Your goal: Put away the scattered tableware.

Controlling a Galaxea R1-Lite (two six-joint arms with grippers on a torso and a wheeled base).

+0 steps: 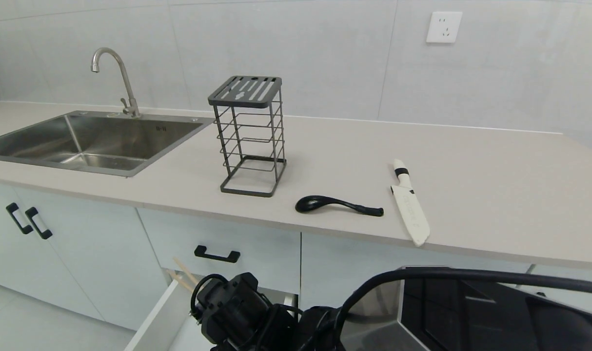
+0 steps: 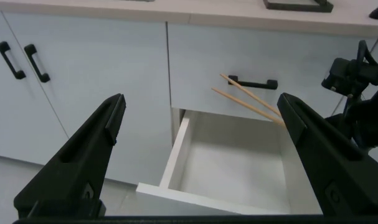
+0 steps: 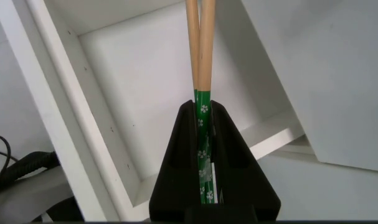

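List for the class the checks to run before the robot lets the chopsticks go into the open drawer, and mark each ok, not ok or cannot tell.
1. Drawer pulled open: ok.
2. Chopsticks clamped in right gripper: ok.
3. Chopstick tips over the drawer's inside: ok.
4. Left gripper open, apart from the chopsticks: ok.
5. Drop height above the drawer floor: cannot tell.
6. Spoon and knife put away: not ok, both lie on the counter.
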